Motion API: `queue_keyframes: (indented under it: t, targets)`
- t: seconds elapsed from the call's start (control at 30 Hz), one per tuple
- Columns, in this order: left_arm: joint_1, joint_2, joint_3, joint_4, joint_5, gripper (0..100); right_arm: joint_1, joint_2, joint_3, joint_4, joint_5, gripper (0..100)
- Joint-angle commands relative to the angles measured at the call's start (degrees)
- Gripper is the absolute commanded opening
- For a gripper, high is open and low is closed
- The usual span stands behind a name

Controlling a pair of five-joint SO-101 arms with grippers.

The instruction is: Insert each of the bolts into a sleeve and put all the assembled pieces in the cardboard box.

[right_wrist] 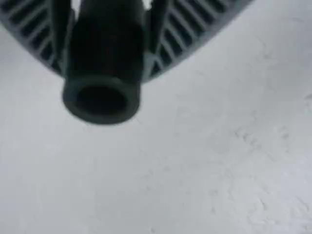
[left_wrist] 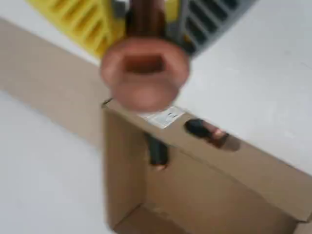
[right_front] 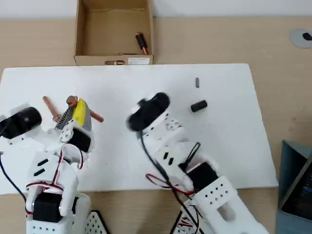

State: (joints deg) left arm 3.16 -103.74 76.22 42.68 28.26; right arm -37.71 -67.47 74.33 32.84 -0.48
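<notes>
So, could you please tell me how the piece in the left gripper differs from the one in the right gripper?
The bolt in the left gripper is copper-coloured; the sleeve in the right gripper is black. The bolt ends in a wide flared head with a shallow recess, while the sleeve ends in a plain round open bore. Both are clamped with that end facing the wrist camera.

The left tool is gripping a copper bolt, the right tool a black sleeve. Loose bolts and a sleeve are lying on the tabletop; two assembled pieces are lying in the cardboard box.
</notes>
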Motion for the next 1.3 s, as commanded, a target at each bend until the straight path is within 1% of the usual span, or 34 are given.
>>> queue_keyframes:
  t: [0.0, 0.1, 0.2, 0.43, 0.57, 0.73, 0.87, 1.0, 1.17, 1.27]
  targets:
    - [3.52, -0.75, -4.48, -1.32, 2.37, 0, -1.45, -0.57, 0.4, -5.19, 3.16, 0.9]
    - [6.24, -0.75, -5.89, -1.32, 4.75, 0, -1.45, -0.57, 0.57, -7.74, 6.33, 0.9]
    - [8.0, -0.75, -6.33, -1.32, 5.1, 0, -1.63, -0.57, 0.4, -8.88, 8.35, 0.9]
    - [8.0, -0.75, -6.33, -1.76, 5.1, 0, -6.02, -0.57, 0.4, -9.32, 9.93, 0.9]
    - [7.65, -0.75, -7.47, -1.76, 4.66, 0, -7.16, -0.57, 0.66, -9.23, 10.73, 0.9]
    - [8.0, -0.75, -7.21, -1.85, 0.88, 0, -7.16, -0.57, 0.4, -9.23, 16.35, 0.9]
    - [8.09, -0.75, -7.3, -1.85, -0.18, 0, -7.16, -0.57, 0.31, -9.23, 16.97, 0.9]
    - [8.09, -0.75, -6.77, -1.93, -0.18, 0, -9.19, -0.66, 0.22, -9.23, 16.97, 0.9]
    - [7.91, -0.75, -3.6, -4.75, -0.18, 0, -10.51, -3.21, -0.22, -9.05, 16.79, 0.9]
    - [8.0, -0.75, -2.99, -4.75, -0.18, 0, -10.24, -4.88, 0.04, -8.88, 16.79, 0.9]
